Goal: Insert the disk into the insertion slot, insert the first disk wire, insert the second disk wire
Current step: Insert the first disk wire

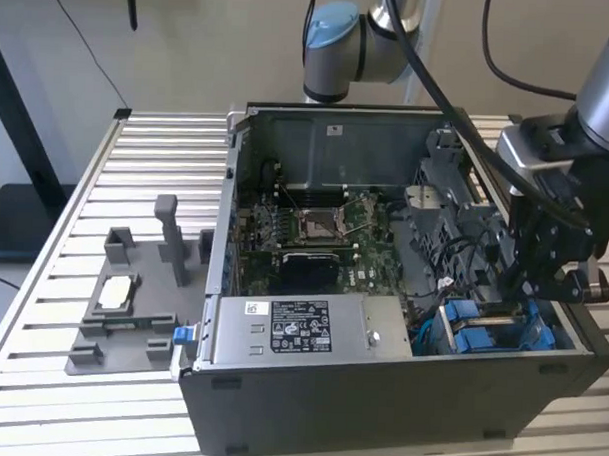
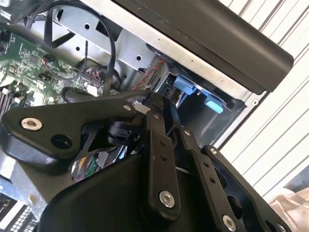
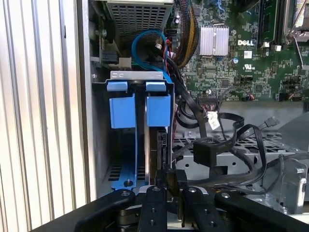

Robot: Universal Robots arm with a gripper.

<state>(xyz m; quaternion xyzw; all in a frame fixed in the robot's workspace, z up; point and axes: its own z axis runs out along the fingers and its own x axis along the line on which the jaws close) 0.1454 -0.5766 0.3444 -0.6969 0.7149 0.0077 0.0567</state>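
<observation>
Disk sits in insertion slot, long axis pointing away from gripper. Jaws clamped on black wire connector, right at disk's near end.

1. Black label with dense white print on the silver power supply housing in the exterior view. The characters are too small to make out.
2. White lettering on the green motherboard, beside the finned heatsink, is a maker's mark.
3. Small white tag among the black cables. Its print is illegible.
</observation>
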